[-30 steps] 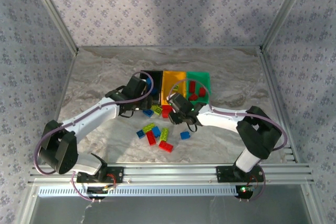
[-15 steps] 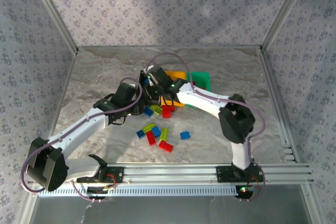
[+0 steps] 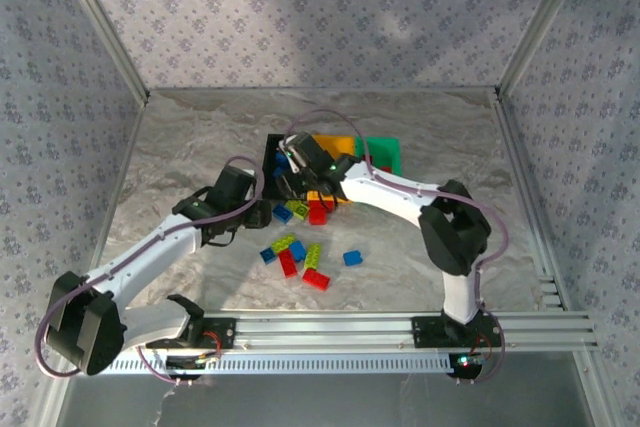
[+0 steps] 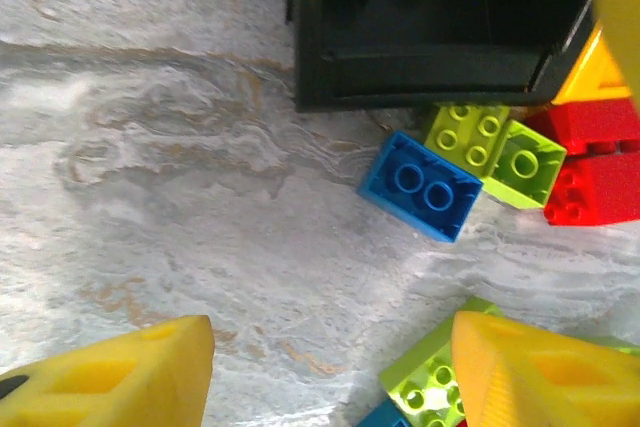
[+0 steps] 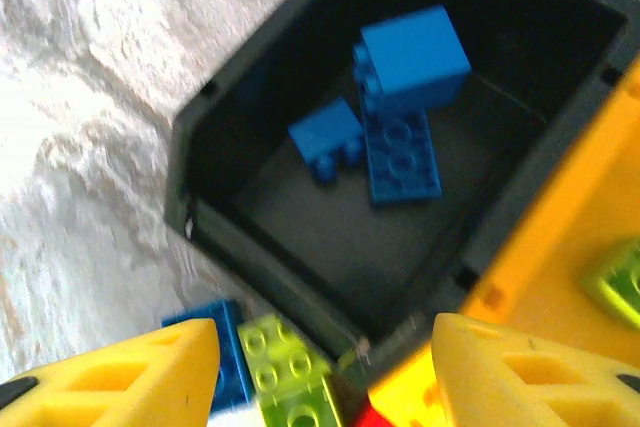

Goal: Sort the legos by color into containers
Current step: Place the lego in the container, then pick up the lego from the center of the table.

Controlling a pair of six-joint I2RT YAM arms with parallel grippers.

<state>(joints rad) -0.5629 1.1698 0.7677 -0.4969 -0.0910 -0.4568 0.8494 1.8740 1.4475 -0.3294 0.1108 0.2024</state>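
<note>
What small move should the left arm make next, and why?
Probably lower the open, empty left fingers onto the blue brick lying on the table just outside the black bin; other blue bricks already sit inside that bin.

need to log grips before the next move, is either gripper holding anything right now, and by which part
Nothing is held. The left gripper hangs open over the table, and the right gripper is open above the black bin.

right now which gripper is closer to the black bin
Right. The right gripper hangs above the black bin. The left gripper is short of it, over bare table beside the loose legos.
</note>
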